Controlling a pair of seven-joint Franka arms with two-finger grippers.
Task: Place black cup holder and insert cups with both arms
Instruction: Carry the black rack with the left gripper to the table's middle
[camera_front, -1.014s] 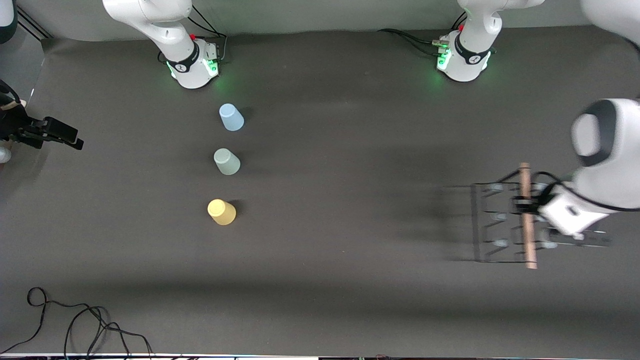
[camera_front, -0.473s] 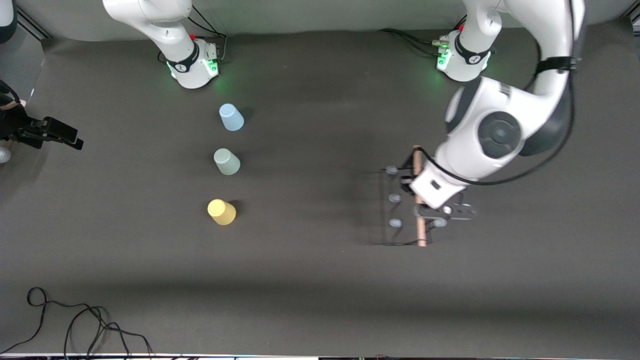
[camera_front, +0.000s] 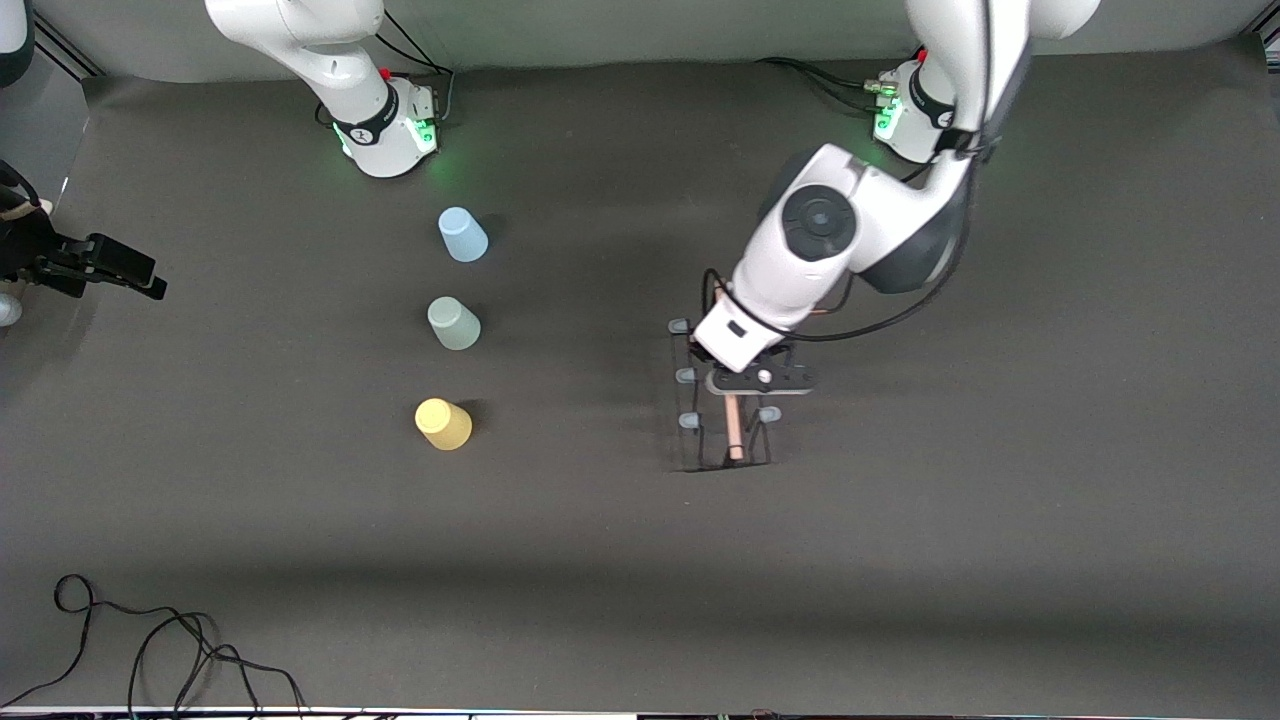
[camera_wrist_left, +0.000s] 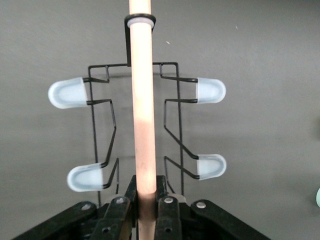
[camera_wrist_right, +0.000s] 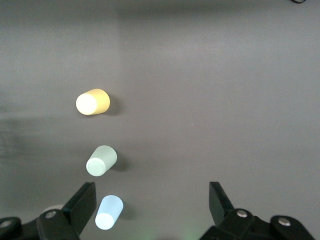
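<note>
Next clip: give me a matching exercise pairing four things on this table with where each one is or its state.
1. yellow cup
2. light blue cup
3. left claw
4. right claw

A. open, holding nothing
B. cup closest to the front camera
C. shut on the rod handle of the black cup holder
D. cup closest to the right arm's base

Pairs: 1-B, 2-D, 3-C, 4-A

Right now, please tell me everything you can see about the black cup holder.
The black cup holder is a thin black wire rack with a light wooden rod handle along its top and pale, translucent rounded caps on its pegs. It is upright and carries no cups. The left hand is shut on the rod. The rack is near the table's middle, toward the left arm's end from the three cups. Whether its base touches the table cannot be told.
</note>
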